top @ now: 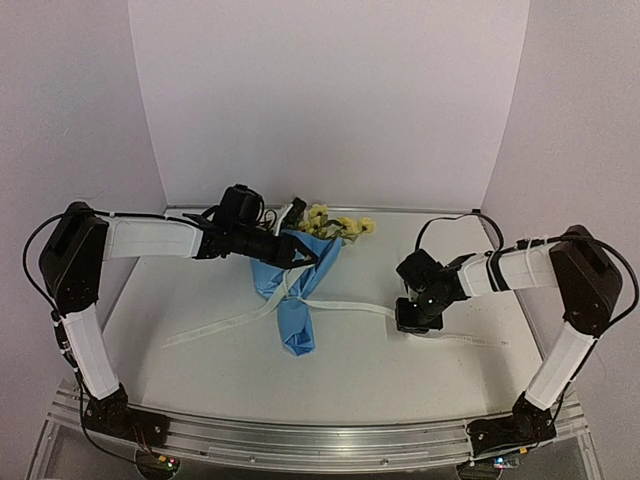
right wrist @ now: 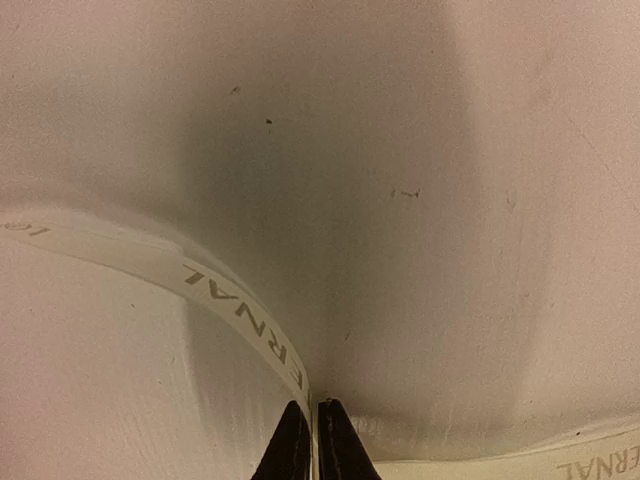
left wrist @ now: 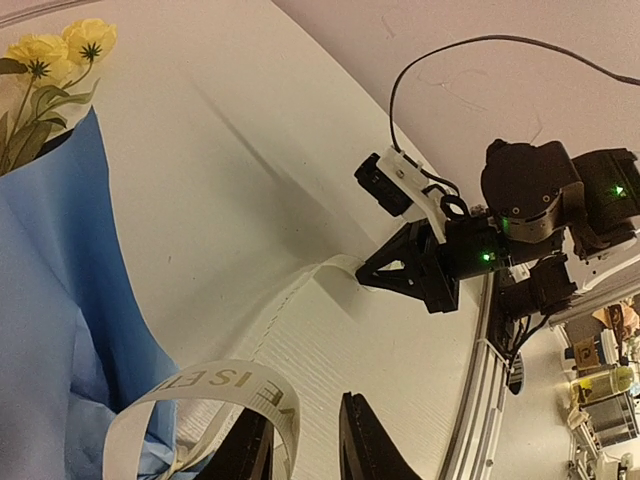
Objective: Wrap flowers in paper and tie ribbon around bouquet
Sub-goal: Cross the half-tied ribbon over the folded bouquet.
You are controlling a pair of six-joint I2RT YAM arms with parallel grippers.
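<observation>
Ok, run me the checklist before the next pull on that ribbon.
1. The right hand is shut on the ribbon: ok.
2. The left hand has a grip on the ribbon loop: not ok. Its jaws stand apart and the loop lies against one finger.
3. The ribbon crosses over the bouquet: ok.
4. The crossing is knotted: cannot tell.
5. The flowers show above the bouquet's wide rim: ok.
6. The bouquet lies on the table: ok.
</observation>
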